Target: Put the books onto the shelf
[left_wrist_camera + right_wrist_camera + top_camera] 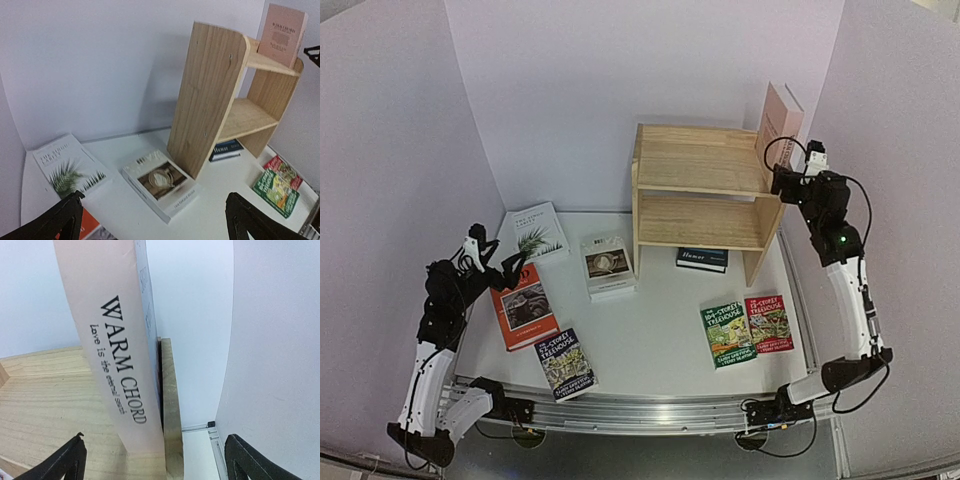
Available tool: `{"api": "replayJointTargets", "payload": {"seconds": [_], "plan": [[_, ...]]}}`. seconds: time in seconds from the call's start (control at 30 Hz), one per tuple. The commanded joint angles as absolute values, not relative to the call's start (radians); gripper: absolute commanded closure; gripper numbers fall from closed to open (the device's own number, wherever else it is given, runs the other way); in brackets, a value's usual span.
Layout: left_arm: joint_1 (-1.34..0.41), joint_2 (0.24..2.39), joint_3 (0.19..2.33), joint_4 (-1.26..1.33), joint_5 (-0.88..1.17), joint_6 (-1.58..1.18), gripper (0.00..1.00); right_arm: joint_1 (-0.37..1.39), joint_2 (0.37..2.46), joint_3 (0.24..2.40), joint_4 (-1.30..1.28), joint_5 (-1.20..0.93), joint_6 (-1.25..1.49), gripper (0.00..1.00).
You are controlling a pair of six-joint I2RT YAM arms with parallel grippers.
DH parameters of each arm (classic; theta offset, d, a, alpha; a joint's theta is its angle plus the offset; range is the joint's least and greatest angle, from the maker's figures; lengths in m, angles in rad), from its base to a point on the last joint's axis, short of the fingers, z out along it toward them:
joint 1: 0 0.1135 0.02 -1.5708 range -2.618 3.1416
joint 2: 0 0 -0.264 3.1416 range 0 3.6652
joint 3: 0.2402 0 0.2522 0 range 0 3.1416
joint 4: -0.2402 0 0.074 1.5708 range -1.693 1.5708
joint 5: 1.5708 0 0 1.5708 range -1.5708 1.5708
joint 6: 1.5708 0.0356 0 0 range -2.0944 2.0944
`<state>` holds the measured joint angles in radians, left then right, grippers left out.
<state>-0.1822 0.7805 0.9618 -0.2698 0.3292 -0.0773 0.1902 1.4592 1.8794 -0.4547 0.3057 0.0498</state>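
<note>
White table (650, 340), boxed in by white walls (570, 90) on three sides, metal rail (650, 412) along the near edge. Widest bare patch is centre-front, between the two book groups.

Wooden two-tier shelf (700, 165) stands at back, right of centre, close to the back wall, with a narrow gap to the right wall. Count: 1.

Books: 8 total, 1 on the shelf, 7 on the table.
- Pink "WARM CHORD" book (110, 355) stands upright on the top board at the far right end, against the right side panel (170, 405). Bare wood runs left of it.
- White book with a coffee-cup cover (607, 265) lies flat just left of the shelf.
- Palm-leaf book (538, 232) lies flat in the back-left corner.
- Orange book (523, 308) lies flat near the left edge.
- Blue Treehouse book (565, 363) lies front-left, near the rail.
- Green Treehouse book (726, 333) and red Treehouse book (769, 322) lie front-right, side by side with edges meeting.
- Navy "Humor" book (702, 259) lies flat on the table, tucked partly under the lower board.

Views: the spine title reads only in the right wrist view. Only the top view shows all eight. The left wrist view shows the shelf's left side panel face-on and how "Humor" sits under the board; blue is out of its frame and orange is only a corner.

Right gripper (155, 437): fingers spread wide either side of the pink spine, clear of it. Left gripper (154, 197): fingers spread wide, raised over the left books, holding nothing.
</note>
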Motion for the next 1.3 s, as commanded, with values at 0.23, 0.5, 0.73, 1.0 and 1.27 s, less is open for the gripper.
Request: {"api": "replayJointTargets", "payload": {"seconds": [0.23, 0.5, 0.73, 1.0, 1.27], "plan": [[-0.179, 1.043, 1.075, -0.684, 0.532, 0.094, 0.01, 0.187, 1.085, 1.509, -0.439, -0.01, 0.381, 0.09], [-0.357, 1.056, 0.978, -0.598, 0.457, 0.728, 0.06, 0.195, 1.027, 1.301, -0.596, -0.289, 0.648, 0.1], [-0.597, 1.29, 0.996, -0.451, 0.236, 0.942, 0.21, 0.361, 0.986, 1.045, -0.497, -0.18, 0.796, 0.11], [-0.623, 1.615, 1.022, -0.068, 0.155, 1.068, 0.08, 0.599, 1.168, 0.757, -0.02, -0.074, 1.036, 0.12], [-0.623, 1.835, 1.103, -0.057, 0.117, 1.175, 0.04, 0.637, 1.388, 0.79, 0.138, -0.093, 1.04, 0.14]]}}
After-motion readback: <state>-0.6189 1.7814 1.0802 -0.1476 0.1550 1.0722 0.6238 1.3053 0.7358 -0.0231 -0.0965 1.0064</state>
